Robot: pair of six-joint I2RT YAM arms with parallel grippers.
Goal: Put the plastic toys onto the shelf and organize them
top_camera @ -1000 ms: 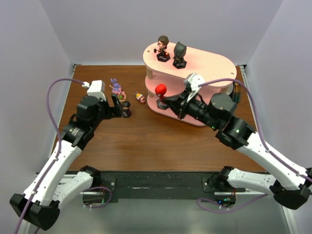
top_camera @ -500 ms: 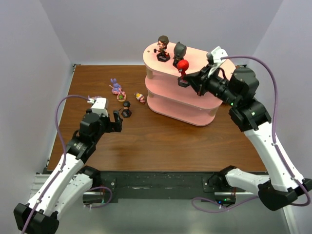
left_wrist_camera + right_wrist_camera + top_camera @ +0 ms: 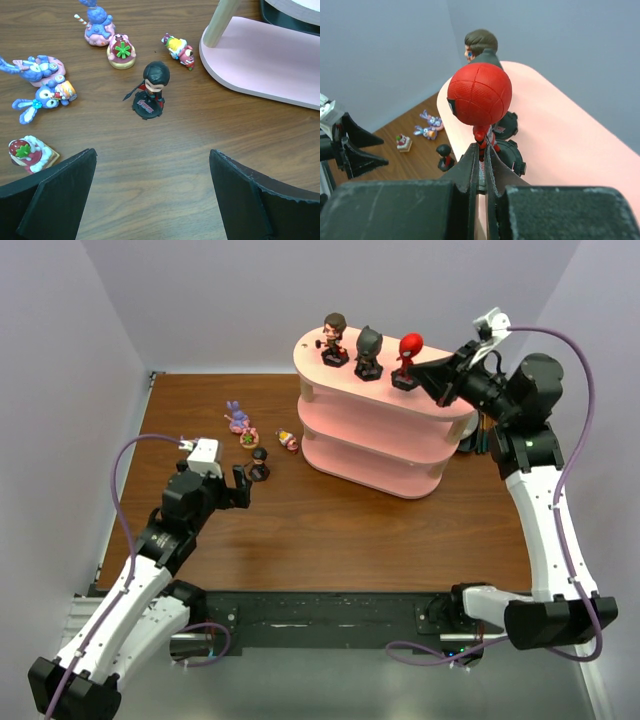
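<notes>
The three-tier shelf stands at the back right. On its top board are a brown-haired figurine and a black-masked one. My right gripper is shut on the lower body of the red-masked figurine, held upright at the top board beside them; I cannot tell if its base touches. In the right wrist view the red head rises above the shut right gripper. The black-haired figurine stands on the table ahead of my open, empty left gripper.
Small toys lie on the table left of the shelf: purple-blue long-eared creatures, a pink one with a green top, a red and yellow one and a strawberry-topped piece. Dark pens sit behind the shelf.
My right arm has lifted the red-masked figurine from the front of the middle tier up to the top board, right of the black-masked one. The left gripper lowered a little, then stayed.
</notes>
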